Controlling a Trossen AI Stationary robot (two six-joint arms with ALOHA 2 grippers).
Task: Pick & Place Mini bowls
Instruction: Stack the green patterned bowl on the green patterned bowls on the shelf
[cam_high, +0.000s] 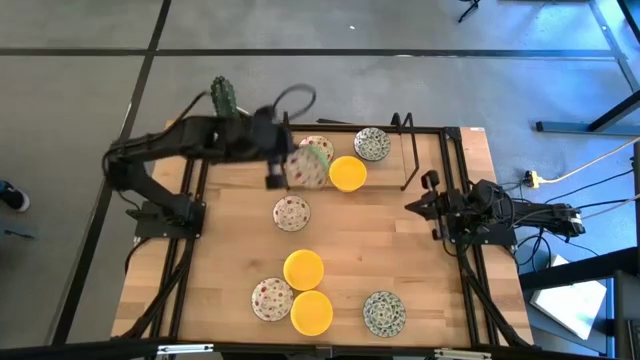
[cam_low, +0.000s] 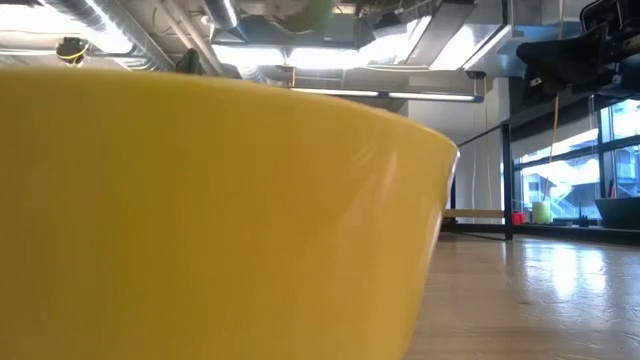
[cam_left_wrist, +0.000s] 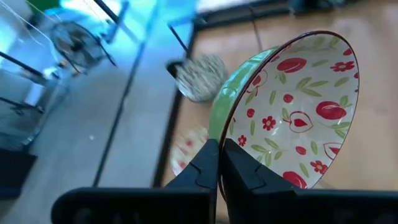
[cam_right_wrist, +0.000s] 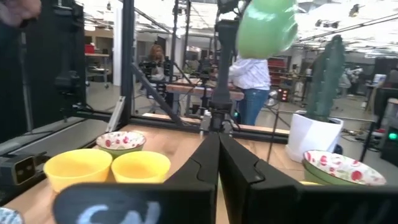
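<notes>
while the right arm waits at the table's (cam_high: 400, 260) edge:
left claw (cam_left_wrist: 219, 163): clamped on a red floral bowl's (cam_left_wrist: 292, 112) rim, aloft
right claw (cam_right_wrist: 217, 163): fingers together

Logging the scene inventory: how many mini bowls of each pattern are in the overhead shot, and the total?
yellow bowls: 3
red-floral bowls: 4, counting one lifted in the left gripper
grey-green patterned bowls: 2
Total: 9
The right gripper waits at the right edge of the table.
</notes>
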